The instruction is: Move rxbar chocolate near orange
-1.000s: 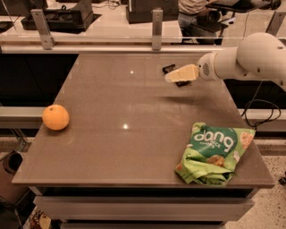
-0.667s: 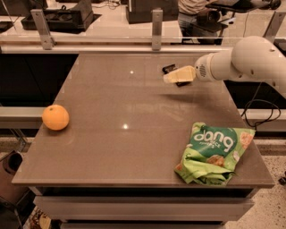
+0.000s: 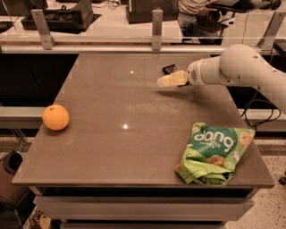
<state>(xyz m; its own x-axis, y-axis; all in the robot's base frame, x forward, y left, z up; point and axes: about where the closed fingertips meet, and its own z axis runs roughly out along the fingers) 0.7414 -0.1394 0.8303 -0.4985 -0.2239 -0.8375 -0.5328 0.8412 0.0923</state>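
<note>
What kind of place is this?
Probably an office or lab test area: plain table, railing behind, person standing beyond. Claw sits over the table's far side, by the black snack bar.

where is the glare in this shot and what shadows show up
Camera view: two small bright glints on the table, one towards the far side and one near the centre, under a warm, dim cast. Camera view: a faint dark shadow lies under the gripper, at far right beside the rxbar chocolate; the orange casts a soft shadow at its base.
</note>
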